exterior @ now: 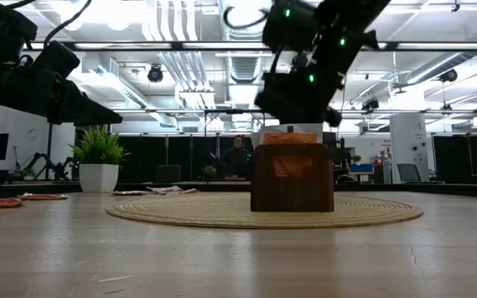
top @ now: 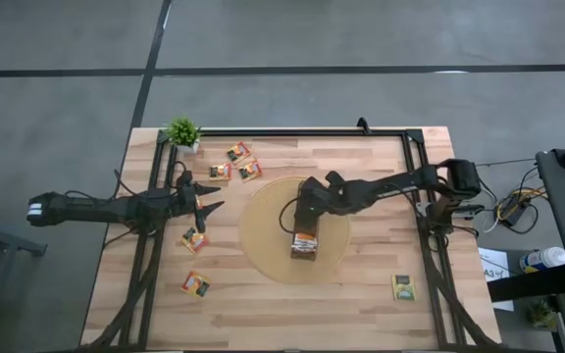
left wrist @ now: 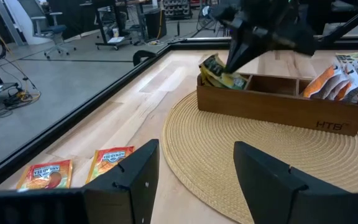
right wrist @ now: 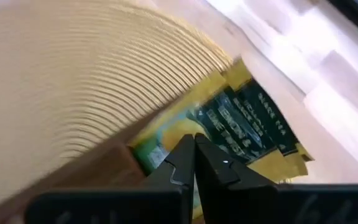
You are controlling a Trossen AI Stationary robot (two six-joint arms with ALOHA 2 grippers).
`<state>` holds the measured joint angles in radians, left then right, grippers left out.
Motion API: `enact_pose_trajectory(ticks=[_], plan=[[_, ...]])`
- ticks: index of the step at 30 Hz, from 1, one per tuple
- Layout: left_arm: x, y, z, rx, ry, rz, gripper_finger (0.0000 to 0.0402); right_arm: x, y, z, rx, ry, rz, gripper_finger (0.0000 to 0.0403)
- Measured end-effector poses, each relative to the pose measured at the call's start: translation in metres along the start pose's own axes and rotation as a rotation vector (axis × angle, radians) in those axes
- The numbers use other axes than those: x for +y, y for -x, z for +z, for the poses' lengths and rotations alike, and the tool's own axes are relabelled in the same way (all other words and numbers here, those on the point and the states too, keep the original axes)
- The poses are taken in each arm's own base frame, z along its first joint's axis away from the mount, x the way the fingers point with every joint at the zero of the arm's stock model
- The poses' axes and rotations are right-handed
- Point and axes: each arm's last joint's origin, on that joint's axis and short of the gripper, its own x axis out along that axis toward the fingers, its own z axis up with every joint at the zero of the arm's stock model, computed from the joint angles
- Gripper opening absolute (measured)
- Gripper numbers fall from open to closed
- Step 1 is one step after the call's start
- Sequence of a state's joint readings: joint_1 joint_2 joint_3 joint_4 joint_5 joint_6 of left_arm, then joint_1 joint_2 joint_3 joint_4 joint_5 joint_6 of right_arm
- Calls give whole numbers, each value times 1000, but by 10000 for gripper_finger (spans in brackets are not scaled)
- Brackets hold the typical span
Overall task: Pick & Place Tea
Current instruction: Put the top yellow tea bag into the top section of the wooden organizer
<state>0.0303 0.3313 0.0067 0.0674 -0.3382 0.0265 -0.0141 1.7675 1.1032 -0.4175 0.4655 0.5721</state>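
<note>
Stuff I can't make out from my seat

My right gripper point(right wrist: 194, 149) covers the middle of the green-and-yellow sachet point(right wrist: 241, 127). Up top, the arm hides most of the brown box point(top: 304, 245). At table height the box's end point(exterior: 292, 175) blocks its compartments. In the left wrist view, the gripper hides the lower edges of both orange sachets point(left wrist: 107, 165) at lower left.

You have a round woven mat point(top: 263, 230) lying mid-table on the wooden tabletop point(top: 341, 304), with a long brown wooden box point(left wrist: 278, 102) resting on it. A small potted plant point(top: 183, 132) stands at the far left corner, beside the black frame rail point(top: 292, 132).
</note>
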Motion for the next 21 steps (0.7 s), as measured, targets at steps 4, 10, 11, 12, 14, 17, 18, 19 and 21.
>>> enact_pose_trajectory(ticks=[4,10,11,12,14,17,18,19,21], plan=[[0,0,0,0,0,0,202,3,14,4,-34,0,34,8],[0,0,0,0,0,0,202,3,10,-2,9,7,68,8],[0,0,0,-1,0,0,202,2,5,-5,31,5,67,8],[0,0,0,0,0,0,202,-1,-1,-8,59,-1,64,8],[0,0,0,0,0,0,202,-5,-16,-11,107,-14,61,8],[0,0,0,-1,0,0,202,-10,-34,-13,163,-38,70,8],[0,0,0,0,0,0,202,-11,-39,-13,178,-47,84,8],[0,0,0,0,0,0,202,-12,-42,-12,194,-53,102,8],[0,0,0,0,0,0,202,-12,-44,-11,216,-56,128,8]])
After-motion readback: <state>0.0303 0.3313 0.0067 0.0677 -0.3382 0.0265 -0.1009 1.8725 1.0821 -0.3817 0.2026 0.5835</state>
